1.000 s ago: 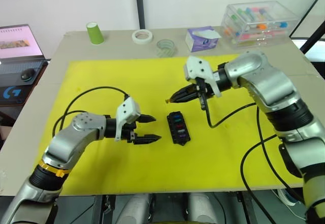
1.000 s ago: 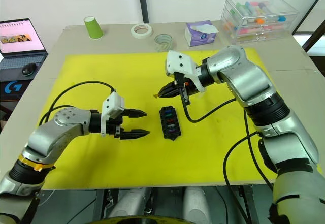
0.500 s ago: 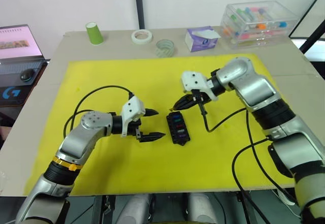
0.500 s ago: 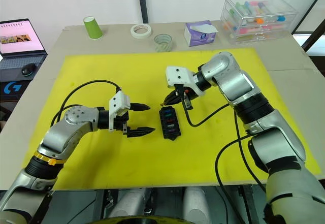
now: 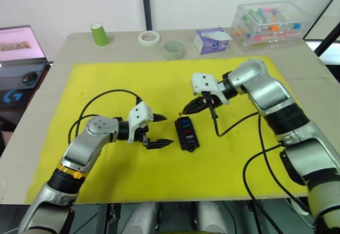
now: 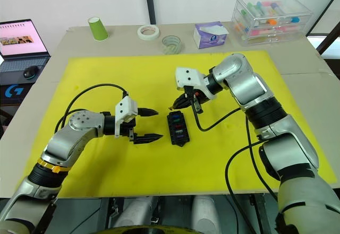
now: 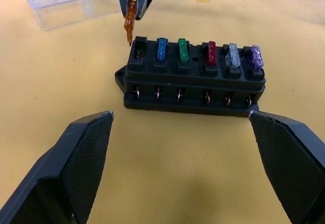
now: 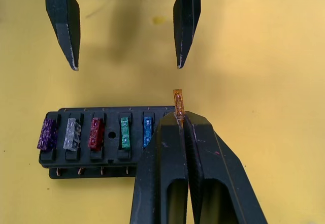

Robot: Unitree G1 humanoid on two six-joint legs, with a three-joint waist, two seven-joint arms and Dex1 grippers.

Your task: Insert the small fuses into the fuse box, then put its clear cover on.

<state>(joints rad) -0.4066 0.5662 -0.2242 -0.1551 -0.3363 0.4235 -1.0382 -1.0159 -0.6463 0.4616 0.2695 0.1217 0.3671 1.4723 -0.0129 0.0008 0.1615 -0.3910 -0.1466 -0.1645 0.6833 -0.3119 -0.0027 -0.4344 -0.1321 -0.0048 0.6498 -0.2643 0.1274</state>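
The black fuse box lies on the yellow mat, between my two grippers. Blue, green, red, grey and purple small fuses stand in its slots; the end slot is bare. My right gripper is shut on an amber fuse, held just above that end slot. My left gripper stands open beside the box, its fingers apart and touching nothing. The clear cover lies on the mat beyond the box.
A clear drawer box with coloured contents stands at the back right, next to a purple tissue pack. Two tape rolls and a green cup sit along the back edge. A laptop is off the table's left.
My right gripper has come down and toward the fuse box with the amber fuse. My left gripper has moved closer to the box, staying open.
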